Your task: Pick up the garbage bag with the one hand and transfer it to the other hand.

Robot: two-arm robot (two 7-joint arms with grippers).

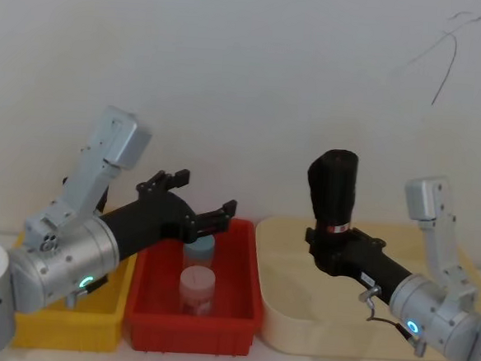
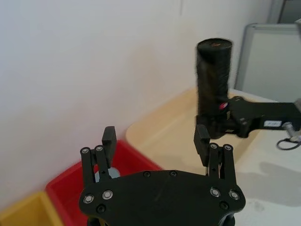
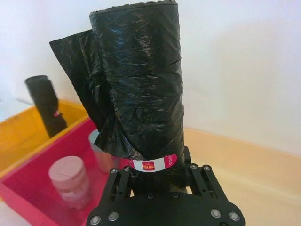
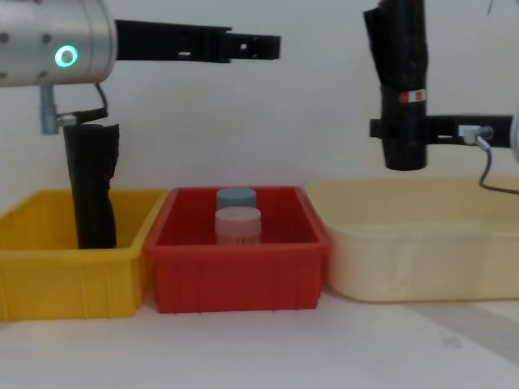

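The right gripper (image 1: 333,235), on the arm with the blue ring light, is closed around the lower end of the garbage bag (image 1: 333,189) and holds it upright in the air, off to the right of the red bin (image 1: 189,330) and above the cream tray (image 1: 297,321) that sits just beside that bin. From the right wrist the two fingers press against the base of the bag (image 3: 141,80) from either side, right under its red-and-white label (image 3: 154,164), and a loose flap of black plastic hangs off one side of the bag. From the chest the bag (image 4: 401,57) is well clear of the tray (image 4: 413,259), with the gripper (image 4: 403,130) clamped below the label (image 4: 412,96).

The left gripper (image 1: 205,192), on the arm with the green ring light, hangs high over the red bin with its fingers spread wide and nothing between them; it touches nothing. From its own wrist the open fingers (image 2: 109,136) point toward the bag (image 2: 214,75), which is well apart from them.

Inside the red bin (image 4: 235,279) stand a pink-lidded jar (image 4: 238,223) and, behind it, a blue-lidded jar (image 4: 236,197). The yellow bin (image 4: 65,284) sits on the other side of the red bin, and a second black roll (image 4: 93,194) leans upright in it. All three containers rest on the white surface (image 4: 243,348)
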